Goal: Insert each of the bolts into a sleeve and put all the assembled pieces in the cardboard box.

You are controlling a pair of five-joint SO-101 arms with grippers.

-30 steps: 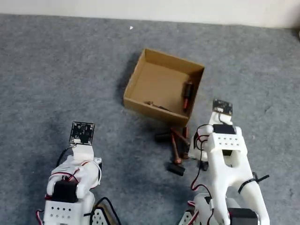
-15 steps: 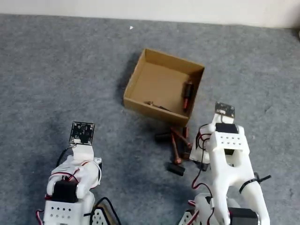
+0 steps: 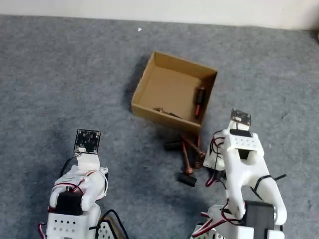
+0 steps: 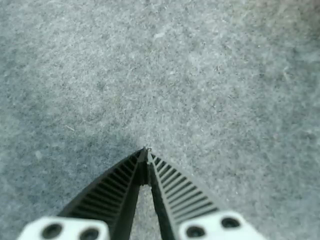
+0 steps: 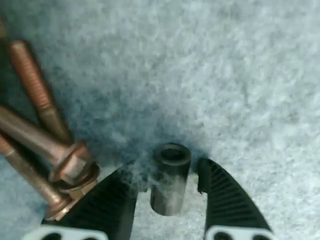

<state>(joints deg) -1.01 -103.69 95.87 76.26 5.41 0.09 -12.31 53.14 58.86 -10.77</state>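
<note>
High view has the right arm (image 3: 244,154) drawn slightly back from the cardboard box (image 3: 164,118) since a second ago, the left gripper (image 4: 146,152) pinched empty over bare carpet (image 4: 200,75) well apart from that box, and the right gripper (image 5: 167,172) parted astride a short black sleeve (image 5: 170,187), hollow end showing, beside coppery bolts (image 5: 35,135) near the box's front wall.

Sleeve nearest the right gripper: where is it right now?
In the right wrist view, the sleeve sits on the carpet between the open fingers of the right gripper, with the bolts close beside it.
</note>
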